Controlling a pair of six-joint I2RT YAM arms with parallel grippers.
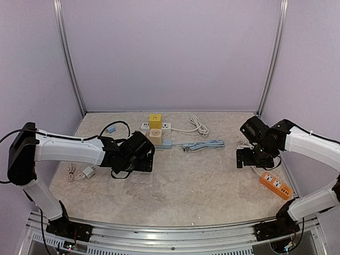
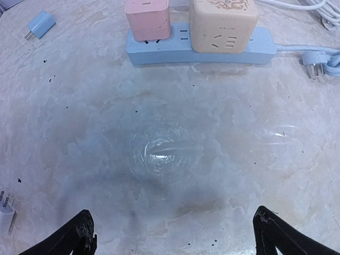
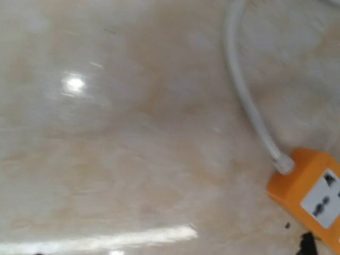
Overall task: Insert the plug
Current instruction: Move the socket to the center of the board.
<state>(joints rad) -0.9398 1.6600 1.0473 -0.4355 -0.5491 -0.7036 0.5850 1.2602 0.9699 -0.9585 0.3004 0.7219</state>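
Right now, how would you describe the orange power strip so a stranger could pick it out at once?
Go to the table's right edge, beside the right arm. The orange power strip lies there at a slant, a white cable leaving its far end. It is the only orange one; the blue strip at the back centre holds cube adapters.

The table top (image 2: 170, 159) is a pale, marbled, stone-look surface, smooth and glossy enough to throw back lamp glare. The blue power strip (image 2: 234, 52), the pink cube (image 2: 147, 18) and the beige cube (image 2: 223, 24) are smooth satin plastic. The plug (image 2: 314, 68) has dull metal pins. The orange strip (image 3: 289, 183) is shiny plastic with a white socket face; its white cable (image 3: 244, 90) looks smooth and rubbery. The fingers (image 2: 79, 239) of the left gripper (image 2: 172, 239) are black, matt and rough-edged. The frame posts (image 1: 69, 58) are brushed metal
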